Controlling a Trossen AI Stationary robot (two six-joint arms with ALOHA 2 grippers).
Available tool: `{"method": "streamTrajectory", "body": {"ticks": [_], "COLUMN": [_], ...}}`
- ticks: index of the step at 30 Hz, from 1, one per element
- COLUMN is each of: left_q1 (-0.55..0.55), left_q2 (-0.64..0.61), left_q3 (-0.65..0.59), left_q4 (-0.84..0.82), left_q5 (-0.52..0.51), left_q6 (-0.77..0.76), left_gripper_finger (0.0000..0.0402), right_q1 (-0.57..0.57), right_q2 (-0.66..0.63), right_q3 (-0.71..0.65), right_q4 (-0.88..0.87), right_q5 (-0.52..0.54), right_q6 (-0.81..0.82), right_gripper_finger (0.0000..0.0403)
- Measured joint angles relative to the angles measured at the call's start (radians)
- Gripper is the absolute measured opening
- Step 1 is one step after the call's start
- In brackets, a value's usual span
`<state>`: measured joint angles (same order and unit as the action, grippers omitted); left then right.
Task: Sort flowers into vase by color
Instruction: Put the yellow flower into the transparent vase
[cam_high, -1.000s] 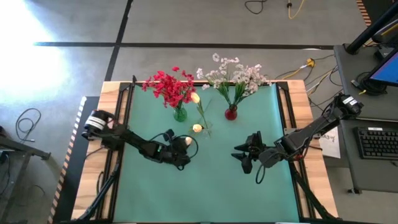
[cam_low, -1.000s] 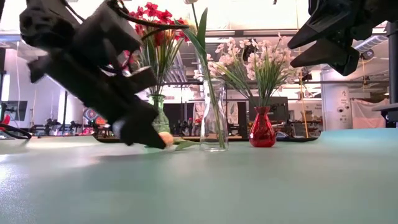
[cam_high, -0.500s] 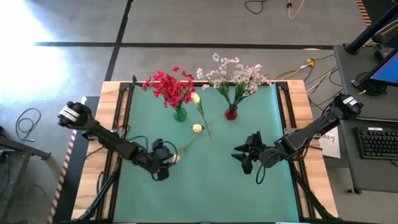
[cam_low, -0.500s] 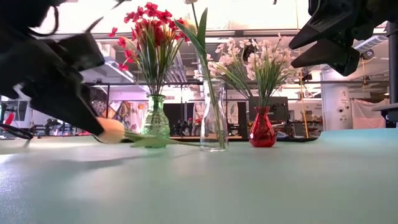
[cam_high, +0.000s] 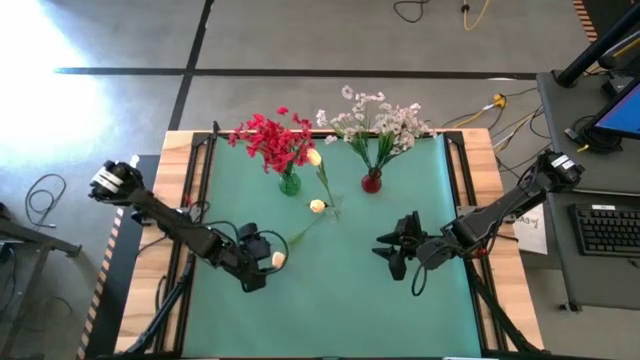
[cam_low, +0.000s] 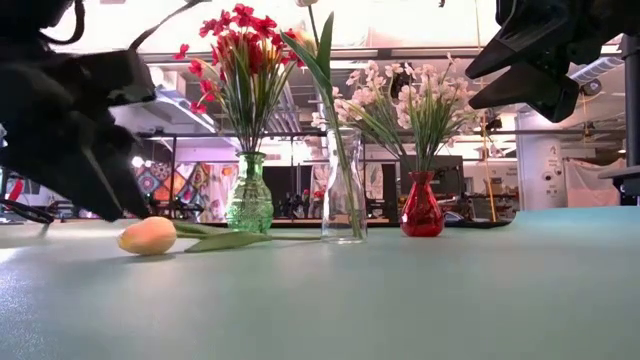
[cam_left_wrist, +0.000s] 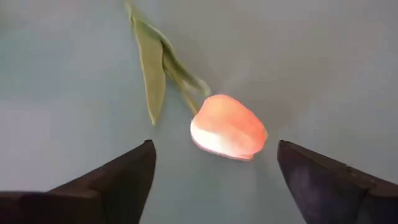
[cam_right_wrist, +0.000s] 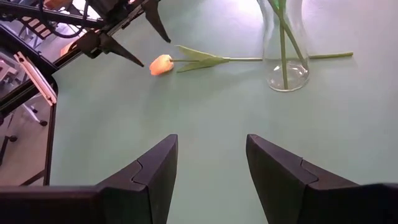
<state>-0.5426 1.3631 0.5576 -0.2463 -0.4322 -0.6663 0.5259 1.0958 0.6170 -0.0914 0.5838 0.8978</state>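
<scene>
A cream-orange tulip (cam_high: 279, 259) lies flat on the green mat, bud (cam_left_wrist: 228, 126) and leaf (cam_left_wrist: 152, 65) on the surface. Its stem runs toward the clear vase (cam_high: 318, 207). My left gripper (cam_left_wrist: 215, 146) is open just off the mat, one finger on each side of the bud without touching it. It also shows as a dark shape in the low view (cam_low: 75, 130), beside the bud (cam_low: 147, 236). My right gripper (cam_high: 392, 250) hangs open over the middle-right of the mat, holding nothing. Red flowers stand in the green vase (cam_high: 289, 183), white ones in the red vase (cam_high: 371, 181).
The three vases stand in a row near the mat's far edge; the clear vase (cam_low: 344, 200) holds a green stem with a yellow bloom (cam_high: 313, 157). Bare mat (cam_high: 340, 310) stretches across the near half. A wooden table edge (cam_high: 175, 150) frames the mat.
My left gripper has drawn back toward the table's left and near edges, dragging the flower by its bud along the mat. It has then lifted a little, opened and let go. The bud now lies free on the mat ahead of the fingers.
</scene>
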Motion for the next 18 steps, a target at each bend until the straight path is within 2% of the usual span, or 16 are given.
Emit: {"method": "streamTrajectory", "body": {"ticks": [4, 11, 18], "left_q1": [0.001, 0.036, 0.124], "left_q2": [0.001, 0.01, 0.1], "left_q3": [0.045, 0.078, -0.011], "left_q4": [0.008, 0.075, 0.397], "left_q5": [-0.074, -0.26, -0.242], "left_q6": [0.076, 0.192, 0.262], "left_gripper_finger": [0.0349, 0.0354, 0.0338], "right_q1": [0.0, 0.0, 0.0], "right_q2": [0.0, 0.0, 0.0], "right_q3": [0.0, 0.0, 0.0], "right_q4": [0.0, 0.0, 0.0], "right_q5": [0.0, 0.0, 0.0], "right_q6": [-0.002, -0.01, -0.011], "right_gripper_finger": [0.0183, 0.0183, 0.0183]}}
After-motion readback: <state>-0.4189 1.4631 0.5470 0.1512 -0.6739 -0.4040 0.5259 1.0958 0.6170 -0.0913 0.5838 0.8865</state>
